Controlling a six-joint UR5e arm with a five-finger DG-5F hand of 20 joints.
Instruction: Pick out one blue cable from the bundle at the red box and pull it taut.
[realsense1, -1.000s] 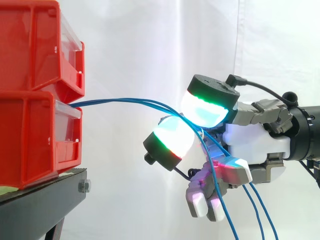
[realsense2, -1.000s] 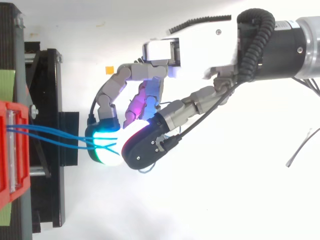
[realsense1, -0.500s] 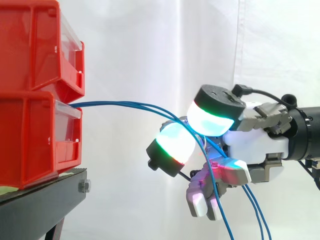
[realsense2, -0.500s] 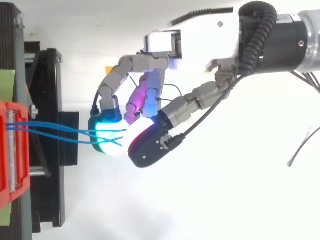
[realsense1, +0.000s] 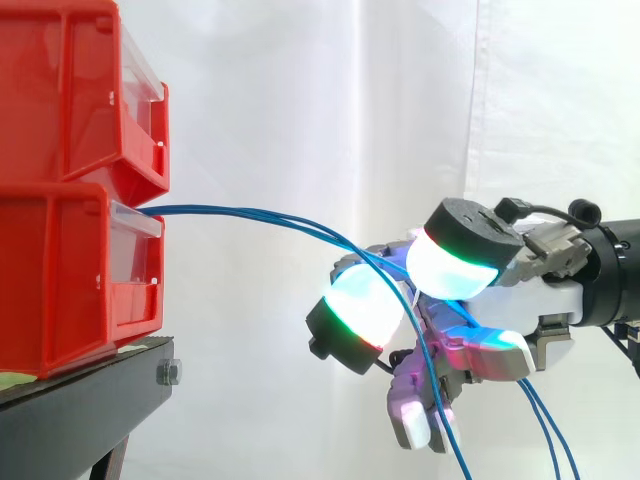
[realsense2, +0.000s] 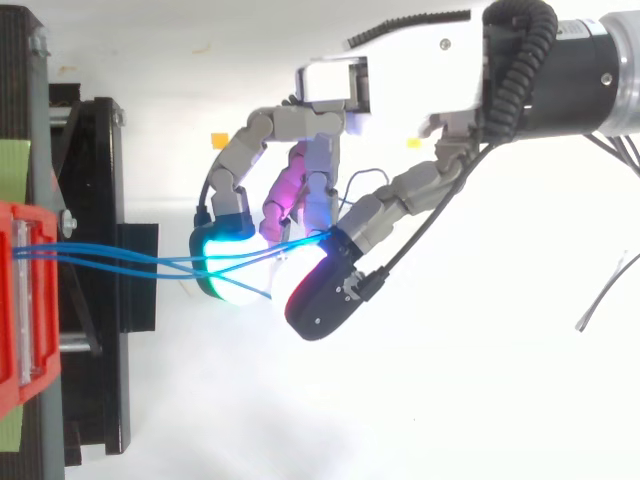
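The hand (realsense1: 545, 296) sits at the right of the side view, below mid-height, its fingers curled inward. 2 of its glowing fingertips (realsense1: 452, 270), lit cyan with a green rim, are closed together on the bundle of thin blue cables (realsense1: 260, 213), which runs between them. In the top view the hand (realsense2: 400, 70) comes in from the upper right, and the cables (realsense2: 120, 260) cross over the lower-left glowing pad and slip in beside the dark-backed pad to its right. The cables leave the front lip of the lower of 2 stacked red bins (realsense1: 60, 270) at the left edge and bow gently down and right to the hand. Past the fingers they hang loose toward the bottom edge. The bins rest on a black stand (realsense1: 80, 410) in the lower left corner, well apart from the hand, with a white curtain (realsense1: 300, 100) behind. Nothing lies between the bins and the hand but the cables themselves.
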